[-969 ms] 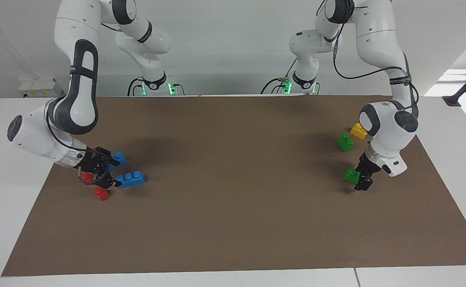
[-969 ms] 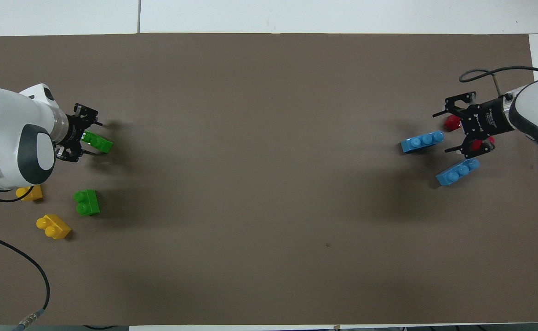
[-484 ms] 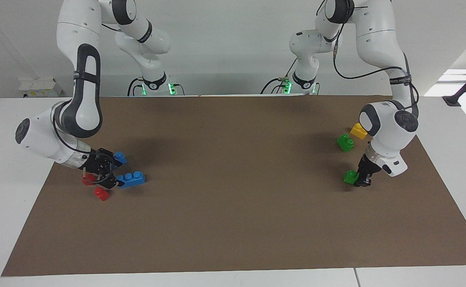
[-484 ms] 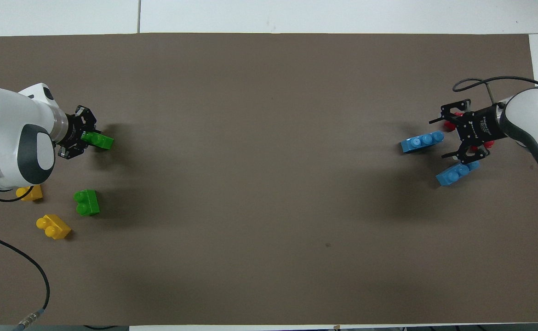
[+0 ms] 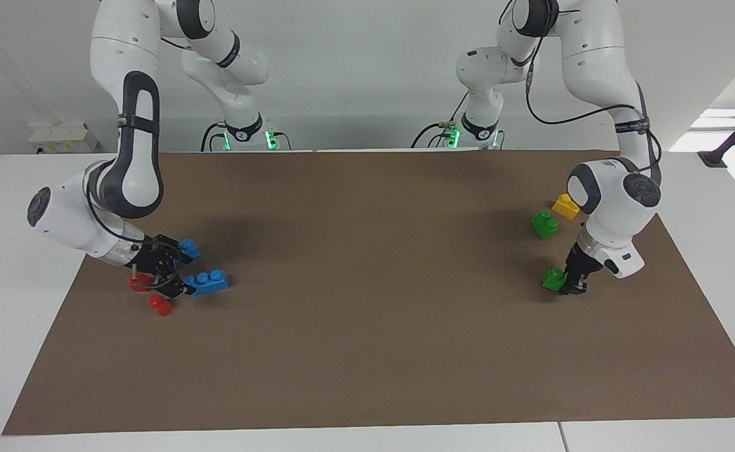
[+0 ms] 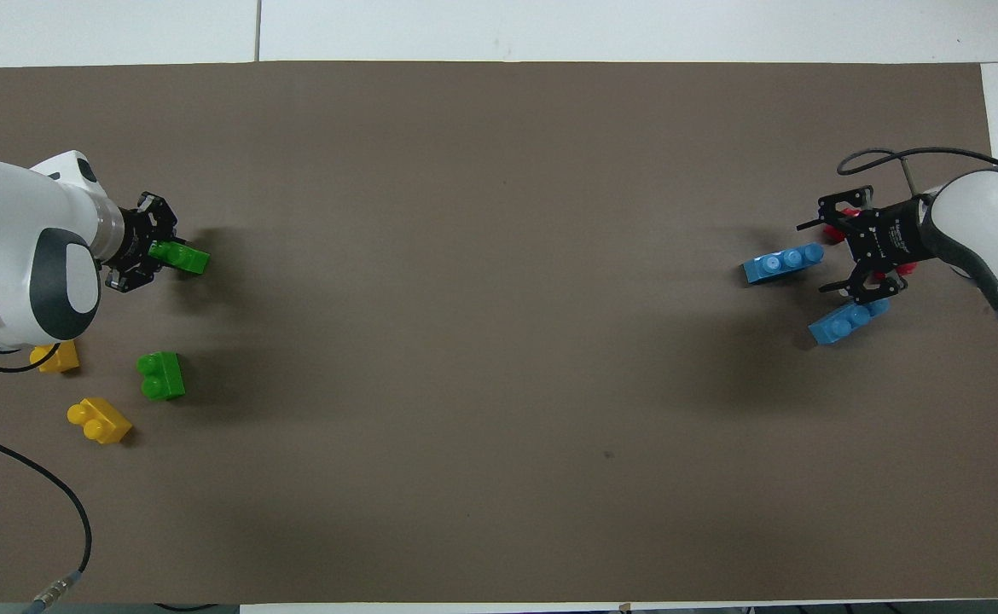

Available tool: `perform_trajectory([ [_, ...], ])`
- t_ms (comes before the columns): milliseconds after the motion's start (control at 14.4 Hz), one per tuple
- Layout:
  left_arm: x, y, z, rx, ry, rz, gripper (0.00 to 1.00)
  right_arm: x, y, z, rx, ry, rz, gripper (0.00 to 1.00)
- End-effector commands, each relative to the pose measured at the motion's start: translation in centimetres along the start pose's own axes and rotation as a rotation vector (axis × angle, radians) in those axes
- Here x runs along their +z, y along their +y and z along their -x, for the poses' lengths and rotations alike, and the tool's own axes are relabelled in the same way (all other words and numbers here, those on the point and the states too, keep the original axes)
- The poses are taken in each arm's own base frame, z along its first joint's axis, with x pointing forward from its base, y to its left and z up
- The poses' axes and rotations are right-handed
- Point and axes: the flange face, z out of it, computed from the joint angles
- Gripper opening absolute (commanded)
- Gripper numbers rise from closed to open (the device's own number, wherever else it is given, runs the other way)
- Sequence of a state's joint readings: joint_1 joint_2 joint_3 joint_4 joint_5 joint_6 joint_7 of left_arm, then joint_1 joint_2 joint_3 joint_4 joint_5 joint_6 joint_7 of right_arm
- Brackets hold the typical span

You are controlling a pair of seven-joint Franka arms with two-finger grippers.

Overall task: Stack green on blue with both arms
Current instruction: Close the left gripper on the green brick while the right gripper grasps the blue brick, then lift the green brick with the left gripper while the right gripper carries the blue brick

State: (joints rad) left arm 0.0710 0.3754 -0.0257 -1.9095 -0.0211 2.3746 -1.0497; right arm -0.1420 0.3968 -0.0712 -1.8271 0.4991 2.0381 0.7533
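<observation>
My left gripper [image 5: 570, 284] has clamped onto the green brick [image 5: 554, 279] on the mat's left-arm end; my right gripper [image 5: 168, 274], fingers spread, has slid closer around the blue brick's [image 5: 207, 282] end, so grasping comes next.

1. I see both views evenly and brightly lit, with soft light from above.
2. Diffuse shadows lie on the brown mat [image 5: 367, 301] beside each arm and brick.
3. A window [image 5: 729, 129] at the facing view's edge is blown out white.
4. The white table [image 6: 635, 30] glares mildly; focus is sharp throughout.
</observation>
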Motion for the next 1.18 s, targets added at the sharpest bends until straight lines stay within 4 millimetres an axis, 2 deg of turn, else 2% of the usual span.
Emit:
perform_trajectory([
  [0, -1.5, 0.7, -0.3, -0.004, 0.001, -0.024, 0.0, 1.2, 0.4, -1.1, -0.009, 0.003, -0.033, 0.96],
  [277, -4.1, 1.7, 1.1, 0.014, -0.016, -0.049, 0.0, 2.2, 0.4, -1.6, -0.02, 0.033, -0.046, 0.96],
  [484, -6.2, 2.6, 3.3, 0.013, -0.017, -0.047, 0.0, 2.2, 0.5, -1.7, -0.017, 0.03, -0.043, 0.96],
  [761, -9.0, 4.4, 7.9, -0.038, -0.021, -0.06, 0.0, 2.3, 0.4, -1.5, -0.008, 0.016, -0.053, 0.96],
  [969, -12.0, 6.2, 10.2, -0.085, -0.028, -0.072, 0.0, 2.4, 0.3, -1.4, -0.009, 0.016, -0.054, 0.93],
  [1107, -14.1, 6.2, 12.0, -0.09, -0.038, -0.072, 0.0, 2.5, 0.4, -1.4, -0.008, 0.016, -0.053, 0.89],
])
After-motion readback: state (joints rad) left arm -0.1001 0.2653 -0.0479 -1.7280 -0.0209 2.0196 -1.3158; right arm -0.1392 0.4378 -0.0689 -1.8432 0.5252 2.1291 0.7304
